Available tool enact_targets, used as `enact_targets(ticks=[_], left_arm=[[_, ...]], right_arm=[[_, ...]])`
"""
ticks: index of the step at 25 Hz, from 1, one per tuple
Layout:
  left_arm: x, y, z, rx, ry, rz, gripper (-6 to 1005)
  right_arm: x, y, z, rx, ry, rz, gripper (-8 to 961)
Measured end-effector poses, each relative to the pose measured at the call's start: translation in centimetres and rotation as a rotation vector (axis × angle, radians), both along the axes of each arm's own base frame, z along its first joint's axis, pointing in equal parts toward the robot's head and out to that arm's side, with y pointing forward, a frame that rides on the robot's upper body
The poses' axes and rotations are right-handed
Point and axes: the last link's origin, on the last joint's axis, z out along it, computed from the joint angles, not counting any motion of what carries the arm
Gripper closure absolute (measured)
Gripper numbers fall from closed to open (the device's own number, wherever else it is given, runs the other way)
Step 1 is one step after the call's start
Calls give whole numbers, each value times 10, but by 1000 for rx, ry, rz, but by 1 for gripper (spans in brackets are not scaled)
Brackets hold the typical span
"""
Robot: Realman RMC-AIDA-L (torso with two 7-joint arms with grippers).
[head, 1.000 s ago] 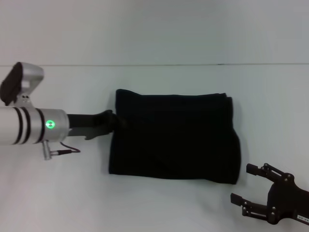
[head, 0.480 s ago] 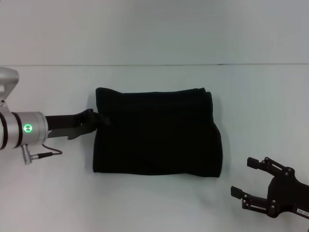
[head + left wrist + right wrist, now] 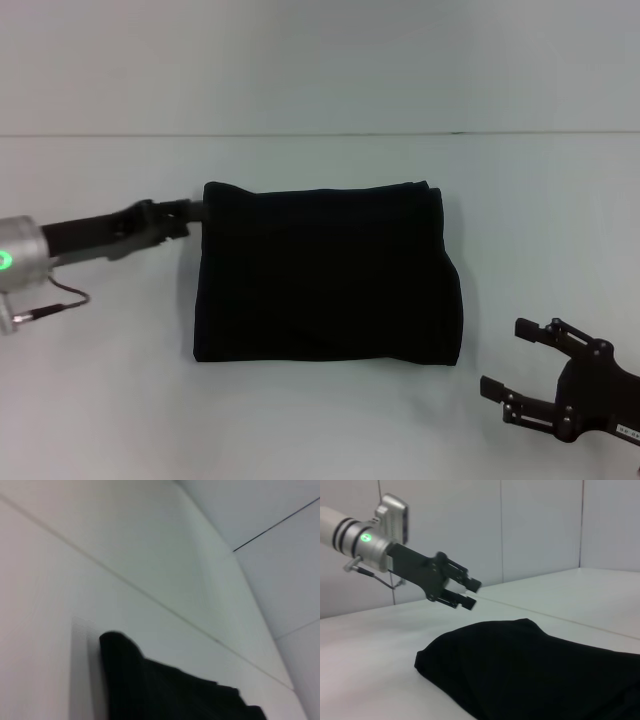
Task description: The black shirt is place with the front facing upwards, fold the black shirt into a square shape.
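Looking at the shirt (image 3: 325, 275): it lies mid-table (image 3: 320, 420) as a compact, near-square black block, edges roughly straight, far-left corner slightly humped.

Left gripper (image 3: 192, 210) sits just beside that far-left corner; in the right wrist view it hangs a little above the cloth, fingers a small gap apart, nothing between them. I can't tell from the head view whether a fingertip touches the fabric.

Right gripper (image 3: 515, 370) is parked near the front-right of the table, well apart from the shirt, fingers spread, empty.

Risks as I judge them:
- Left fingertip so close to the corner: any drag or a snagged layer on the way out pulls the top fold open and skews the square.
- Humped corner looks loosely stacked, so it may spring or slump unaided.
- Right-hand edge shows stacked layers; a nudge there would fan them out.

Writing: none readable. No lettering or neck label shows on the exposed side; shirt face is plain black. No markings legible on either arm, only a green light on the left wrist.
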Motion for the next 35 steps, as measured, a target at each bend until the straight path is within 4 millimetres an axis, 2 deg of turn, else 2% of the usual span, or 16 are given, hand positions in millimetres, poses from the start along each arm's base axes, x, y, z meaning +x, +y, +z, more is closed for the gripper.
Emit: enact_targets(ticks=[4, 6, 9, 16, 20, 26, 35], left_arm=[[1, -19, 19, 44, -20, -174, 477], [4, -30, 20, 51, -8, -293, 427], [5, -52, 13, 56, 52, -492, 353], [-17, -96, -12, 75, 258, -760, 104], [-29, -110, -13, 87, 337, -783, 37], [-42, -115, -13, 86, 404, -744, 38], [-42, -115, -16, 82, 398, -736, 38]], right_arm=[[-1, 1, 2, 14, 13, -3, 25], [-1, 1, 2, 14, 13, 0, 25], [-1, 1, 2, 13, 13, 4, 25], [-2, 1, 0, -2, 1, 13, 26], [1, 1, -2, -8, -17, -1, 26], [4, 1, -7, -18, -40, -19, 26], [4, -1, -11, -34, -46, -19, 26]])
